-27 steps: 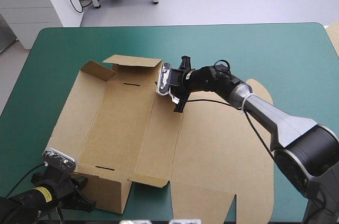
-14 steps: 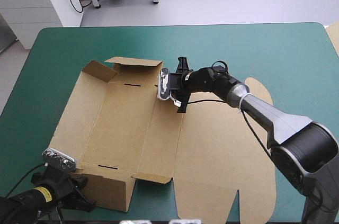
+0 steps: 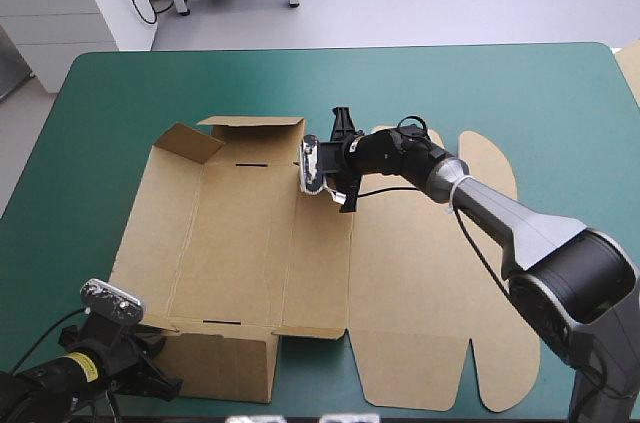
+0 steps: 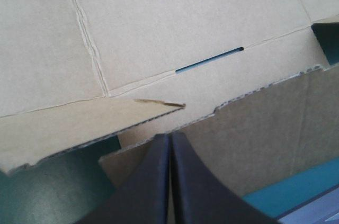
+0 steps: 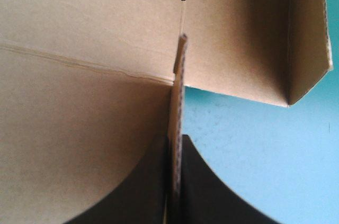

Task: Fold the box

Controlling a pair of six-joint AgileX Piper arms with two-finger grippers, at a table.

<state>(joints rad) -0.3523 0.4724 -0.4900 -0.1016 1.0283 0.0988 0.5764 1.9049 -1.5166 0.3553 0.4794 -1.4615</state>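
Observation:
The brown box (image 3: 250,243) lies as a cut sheet on the teal-green table, its lid panel (image 3: 430,283) flat to the right. A far wall (image 3: 250,128) and a near wall (image 3: 215,368) stand raised. My right gripper (image 3: 330,178) is at the far edge of the sheet, shut on an upright flap; in the right wrist view the board edge (image 5: 179,75) runs between the fingers of the gripper (image 5: 176,144). My left gripper (image 3: 150,348) is at the left end of the near wall. In the left wrist view its gripper (image 4: 169,139) is all but shut against that wall (image 4: 254,123).
A strip of pale board (image 3: 630,68) shows at the table's right edge. Bare teal-green cover (image 3: 480,93) lies beyond the box on the far side and along the left. The near wall reaches close to the table's front edge.
The sheet has swung about its far end: the lid and near wall moved right and squarer to the table front. The right gripper turned and came down slightly. The left gripper stayed put.

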